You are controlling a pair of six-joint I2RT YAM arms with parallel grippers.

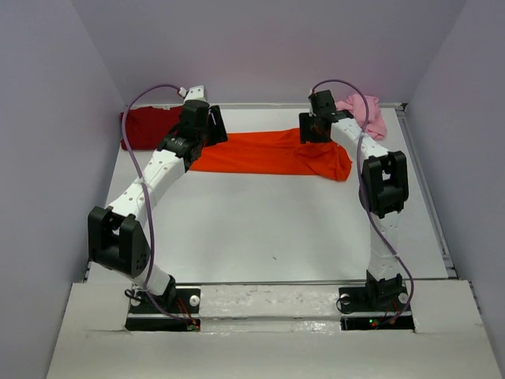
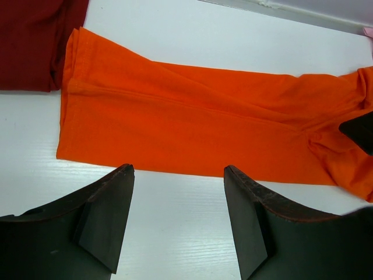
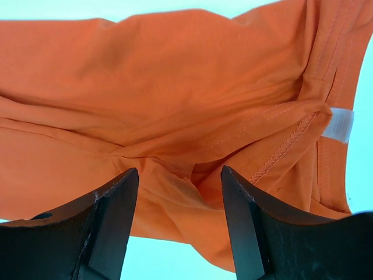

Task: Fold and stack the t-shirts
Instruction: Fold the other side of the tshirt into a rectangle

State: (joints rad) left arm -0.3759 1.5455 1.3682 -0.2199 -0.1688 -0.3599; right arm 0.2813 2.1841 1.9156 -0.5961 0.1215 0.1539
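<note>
Over bunched collar of orange shirt: my right gripper, spread; left gripper likewise, beside its long edge. Likely risk: pinching uneven layers.

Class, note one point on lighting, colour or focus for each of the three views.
Top external: soft even light, no harsh shadows. Left wrist: table glares near white, orange t-shirt crisp. Right wrist: table looks cyan-tinted, stitching sharp, fingers dark.

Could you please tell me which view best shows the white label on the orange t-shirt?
The right wrist view: the white label sits close and sharp beside a stitched hem of the orange t-shirt. In the top external and left wrist views the shirt shows, but no label can be made out.
</note>
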